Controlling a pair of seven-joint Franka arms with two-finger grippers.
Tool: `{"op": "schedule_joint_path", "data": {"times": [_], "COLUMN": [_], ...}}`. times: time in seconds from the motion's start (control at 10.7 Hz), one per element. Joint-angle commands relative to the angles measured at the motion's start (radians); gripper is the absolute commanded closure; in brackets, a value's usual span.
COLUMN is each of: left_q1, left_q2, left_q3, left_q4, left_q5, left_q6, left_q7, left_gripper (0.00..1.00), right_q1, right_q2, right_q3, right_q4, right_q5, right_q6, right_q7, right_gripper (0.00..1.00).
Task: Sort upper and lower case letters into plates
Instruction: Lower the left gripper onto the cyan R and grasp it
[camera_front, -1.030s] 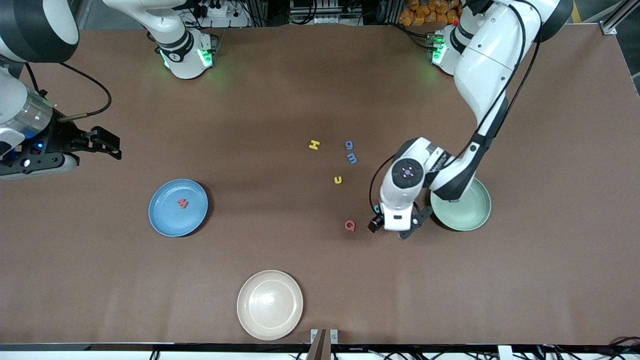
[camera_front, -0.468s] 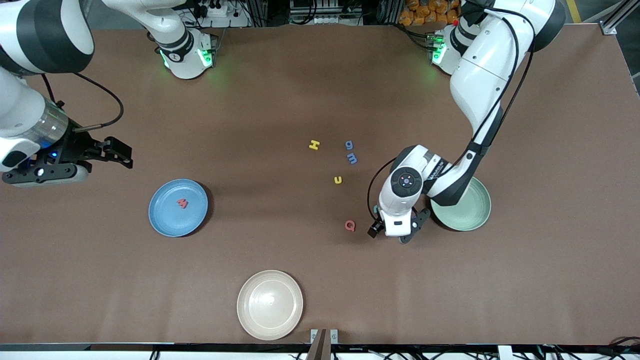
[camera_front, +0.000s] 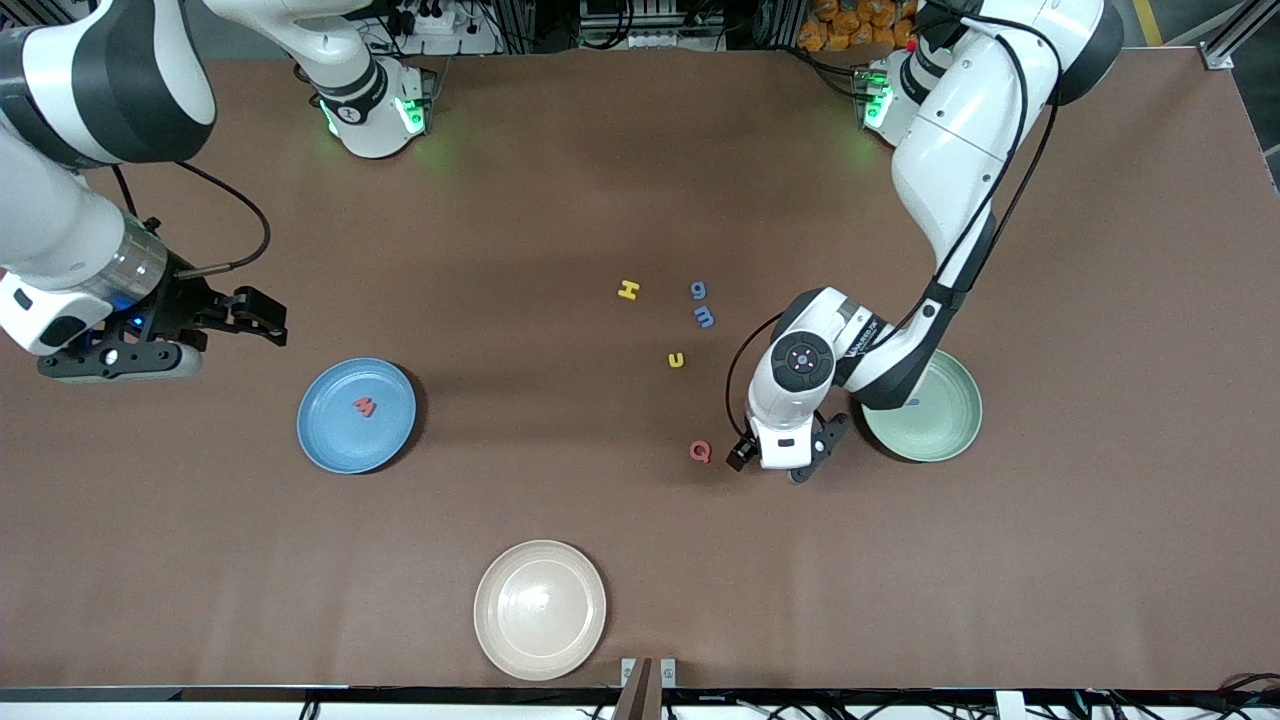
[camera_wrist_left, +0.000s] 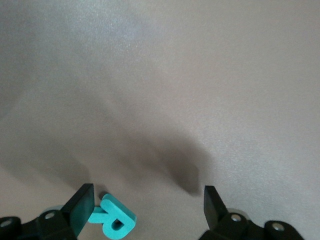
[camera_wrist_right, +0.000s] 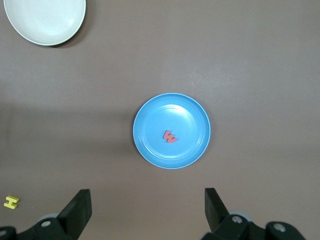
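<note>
My left hand (camera_front: 771, 462) was down at the worktop (camera_front: 1100, 560), just beside the pale mint green plate (camera_front: 945, 425) on the side toward the right arm's end. Its fingers (camera_wrist_left: 80, 205) stood wide apart, not gripping anything. In the left wrist view the teal R (camera_wrist_left: 113, 219) lay flat on the worktop between them, touching one finger and well apart from the other. From the front my own wrist covered that letter.

The red Q (camera_front: 700, 452) lay just beside my left hand, toward the right arm's end. Farther from the front camera than the Q lay the yellow u (camera_front: 676, 360), then the blue m (camera_front: 705, 317) and the blue g (camera_front: 698, 290) close together, and the yellow H (camera_front: 627, 290) beside the g, toward the right arm's end.

My right hand (camera_front: 262, 315) hung in the air over bare worktop, by the edge of the blue plate (camera_front: 330, 440) that lies farther from the front camera; its fingers (camera_wrist_right: 79, 209) were spread open and empty. The blue plate held the red w (camera_front: 365, 406) near its middle. My left arm covered part of the mint green plate, so I could not tell what lay in it. The cream-white plate (camera_front: 500, 640) sat nearest the front camera, well apart from both others.
</note>
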Motion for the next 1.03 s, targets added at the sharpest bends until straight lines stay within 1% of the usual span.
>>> {"op": "schedule_joint_path", "data": {"times": [0.0,0.19,0.47,0.75,0.84,0.94], "left_q1": [0.009,0.013,0.022,0.027,0.027,0.027], "left_q2": [-0.003,-0.015,-0.024,-0.025,-0.021,-0.02], "left_q3": [-0.029,-0.041,-0.041,-0.04,-0.04,-0.04], "left_q4": [0.0,-0.003,-0.029,-0.033,-0.032,-0.033], "left_q5": [-0.022,-0.022,-0.021,-0.013,-0.012,-0.012], "left_q6": [-0.011,-0.06,-0.062,-0.062,-0.062,-0.062], "left_q7": [-0.034,-0.034,-0.016,0.004,0.01,0.01], "left_gripper": [0.03,0.02,0.02,0.03,0.08,0.17], "right_q1": [0.002,0.003,0.003,0.003,0.003,0.003], "right_q2": [0.01,0.01,0.012,0.018,0.019,0.019], "right_q3": [-0.002,-0.002,-0.002,-0.002,-0.002,-0.002], "right_q4": [0.02,0.02,0.02,0.02,0.02,0.02], "right_q5": [0.017,0.015,0.015,0.015,0.015,0.015], "right_q6": [-0.004,-0.004,0.009,0.01,0.012,0.012], "right_q7": [0.014,0.014,0.013,0.013,0.013,0.013], "right_gripper": [0.0,0.0,0.0,0.0,0.0,0.0]}}
